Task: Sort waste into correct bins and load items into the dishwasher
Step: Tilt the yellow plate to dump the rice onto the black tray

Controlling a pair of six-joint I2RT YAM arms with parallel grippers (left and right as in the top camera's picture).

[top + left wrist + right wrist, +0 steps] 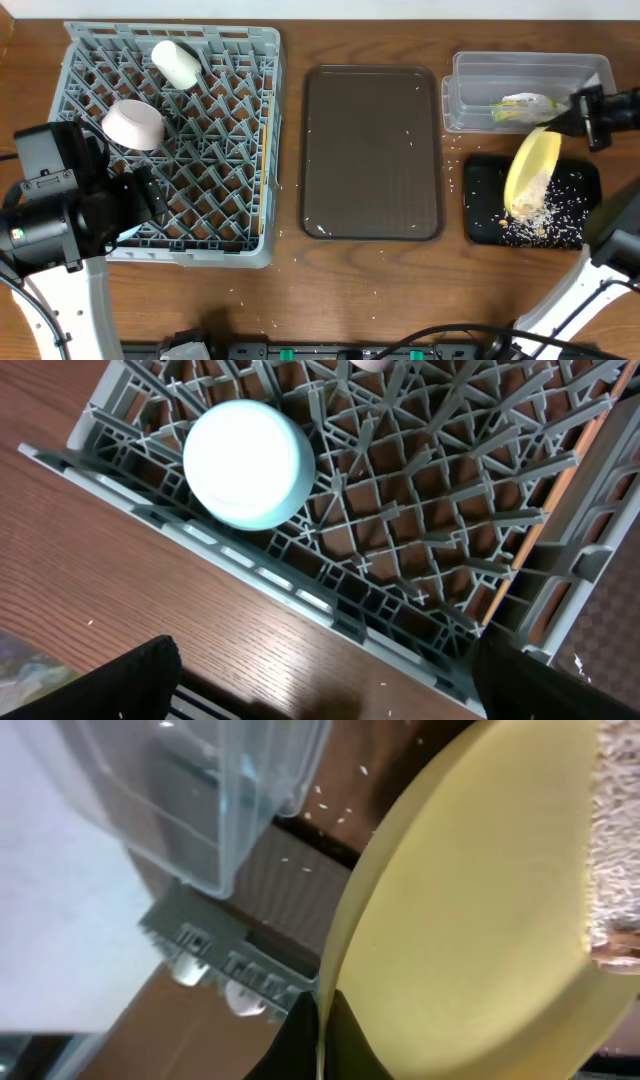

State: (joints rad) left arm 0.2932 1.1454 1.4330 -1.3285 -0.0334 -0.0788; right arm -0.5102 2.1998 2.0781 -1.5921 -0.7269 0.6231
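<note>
The left end effector (pixel 325 670) is hanging with its jaws spread wide and gripping nothing, over the near wall of the grey dish rack (pixel 255 60). The light blue bowl (pixel 248 463) is sitting on the lattice just ahead of it, toward its left finger and apart from both fingers, which suggests a bowl already let go in its place. Deeper in the rack, well beyond those fingertips, the white bowl (pixel 133 123) and the white cup (pixel 177 62) are lying tipped among the pegs, probably so the pegs are propping them. The dark brown serving tray (pixel 370 150) is lying between the 2 arms, touched by neither. The right end effector (pixel 568 118) is pinching the upper rim of the pale yellow plate (pixel 530 170) with its jaws closed tight, holding the plate steeply tilted. The plate's low edge is reaching down into the black tray (pixel 478 200) below the fingertips. That tilt is most likely letting the rice-like crumbs (pixel 552 215) slide off, and they are piling in that tray under the plate. A few stray grains (pixel 455 165) are lying on the desk (pixel 380 290) beside the tray. The clear tub (pixel 470 75) is sitting just beside this end effector with the yellow-green wrapper (pixel 525 108) inside it, so packaging is being kept apart from food waste. The plate is not yet in the rack.
</note>
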